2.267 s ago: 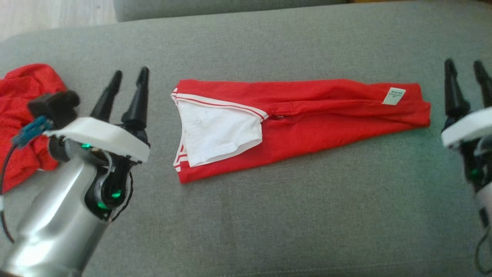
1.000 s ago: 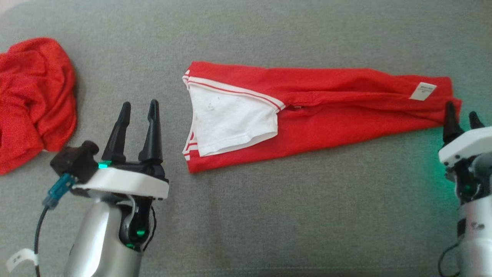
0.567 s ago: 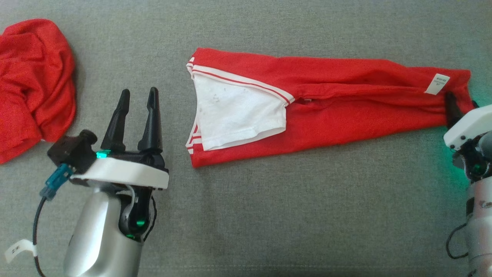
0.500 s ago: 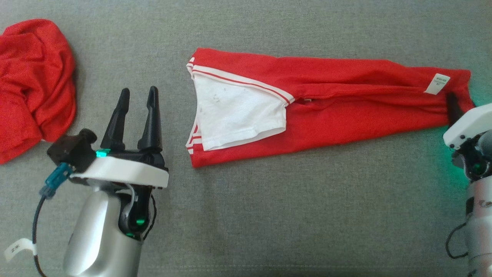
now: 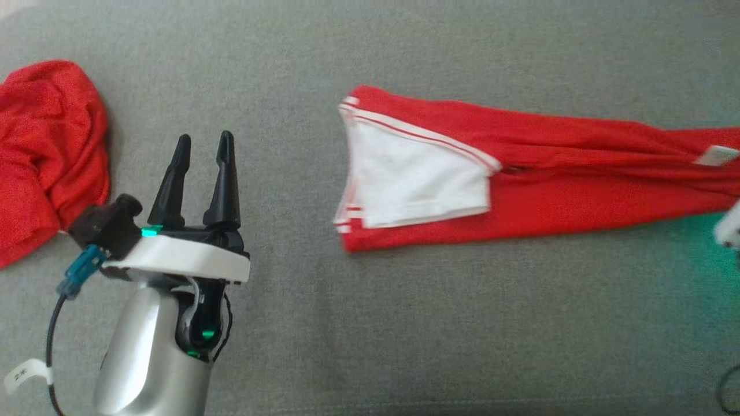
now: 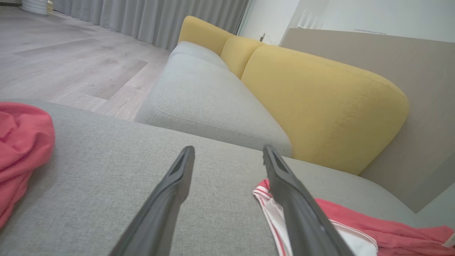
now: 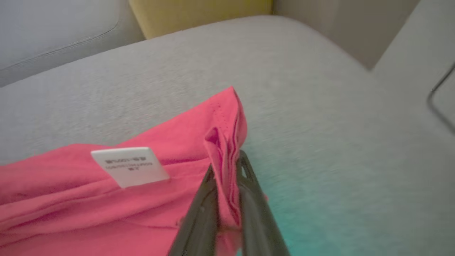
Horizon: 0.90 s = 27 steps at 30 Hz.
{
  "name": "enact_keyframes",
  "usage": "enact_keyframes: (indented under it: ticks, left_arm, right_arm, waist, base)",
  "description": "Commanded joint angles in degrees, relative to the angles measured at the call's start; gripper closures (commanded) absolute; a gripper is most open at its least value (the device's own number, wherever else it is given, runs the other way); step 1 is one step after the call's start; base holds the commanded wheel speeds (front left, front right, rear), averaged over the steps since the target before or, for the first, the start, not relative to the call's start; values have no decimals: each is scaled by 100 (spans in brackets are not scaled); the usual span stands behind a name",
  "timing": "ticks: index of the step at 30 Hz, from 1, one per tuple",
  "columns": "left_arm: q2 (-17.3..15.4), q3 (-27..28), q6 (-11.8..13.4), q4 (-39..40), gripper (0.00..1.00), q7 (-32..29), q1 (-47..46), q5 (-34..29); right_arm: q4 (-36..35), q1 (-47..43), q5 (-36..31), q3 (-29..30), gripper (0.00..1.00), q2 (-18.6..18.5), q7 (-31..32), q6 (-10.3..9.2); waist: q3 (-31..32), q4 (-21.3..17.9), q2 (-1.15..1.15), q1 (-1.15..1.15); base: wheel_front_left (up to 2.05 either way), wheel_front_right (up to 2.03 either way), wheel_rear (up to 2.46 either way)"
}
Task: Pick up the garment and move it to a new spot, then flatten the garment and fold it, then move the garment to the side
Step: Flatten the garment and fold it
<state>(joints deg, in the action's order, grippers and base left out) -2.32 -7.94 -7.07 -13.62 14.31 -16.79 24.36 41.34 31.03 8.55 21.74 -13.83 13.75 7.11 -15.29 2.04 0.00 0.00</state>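
Fabric bunches between the two dark fingers of my right gripper point(image 7: 227, 160), which are clamped on a pleated fold at the right-hand corner of the red garment point(image 5: 537, 185). The pinched cloth hides their inner faces. In the head view that end of the garment runs off the right edge, so the corner and my grip are cut off there. The whole view is blurred, and so is the print on the small white label point(image 7: 129, 166) lying just beside my fingers, which I cannot read.

The garment lies stretched out as a long, narrow, folded band on the grey cushion point(image 5: 370, 335), right of centre. It is a soft red knit. At its left end a smooth white panel point(image 5: 416, 185) is turned up, edged with red-and-white striped trim. The cushion has a coarse woven texture, with a green glow near my right wrist.

My left gripper point(image 5: 204, 136) hovers over bare cushion with its tapered black fingers spread and holding nothing. It sits between the garment and a crumpled red cloth point(image 5: 46, 156), whose left side the frame cuts off. Behind the cushion stands a rounded yellow backrest point(image 6: 320, 99).
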Motion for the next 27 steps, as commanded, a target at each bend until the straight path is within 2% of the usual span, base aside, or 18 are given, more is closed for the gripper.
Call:
enact_keyframes:
  ticks: [1,5,10,20,22,27]
  left_arm:
    - [-56,232,-21,144,0,69,-30,-27]
    - [-56,235,-23,126,0,69,42,27]
    - [-56,228,-5,106,0,69,136,86]
    - [-56,187,47,70,0,69,284,235]
    - [-56,182,54,66,0,69,301,259]
    - [-56,145,81,43,0,69,390,336]
  right_arm:
    - [-265,-1,-564,289,100,-307,-256,37]
    - [-323,62,-912,650,100,-93,-329,37]
    - [-498,135,-821,436,100,216,-321,37]
    - [-1669,-148,252,-862,100,840,126,37]
    - [-1817,-208,369,-998,100,898,185,37]
    - [-2476,-542,938,-1831,100,1070,403,37]
  waist:
    - [162,-92,0,0]
    - [324,-142,0,0]
    - [494,-179,0,0]
    - [783,-100,0,0]
    - [808,-85,0,0]
    - [910,-2,0,0]
  base:
    - [0,0,0]
    - [0,0,0]
    - [0,0,0]
    - [0,0,0]
    - [0,0,0]
    - [0,0,0]
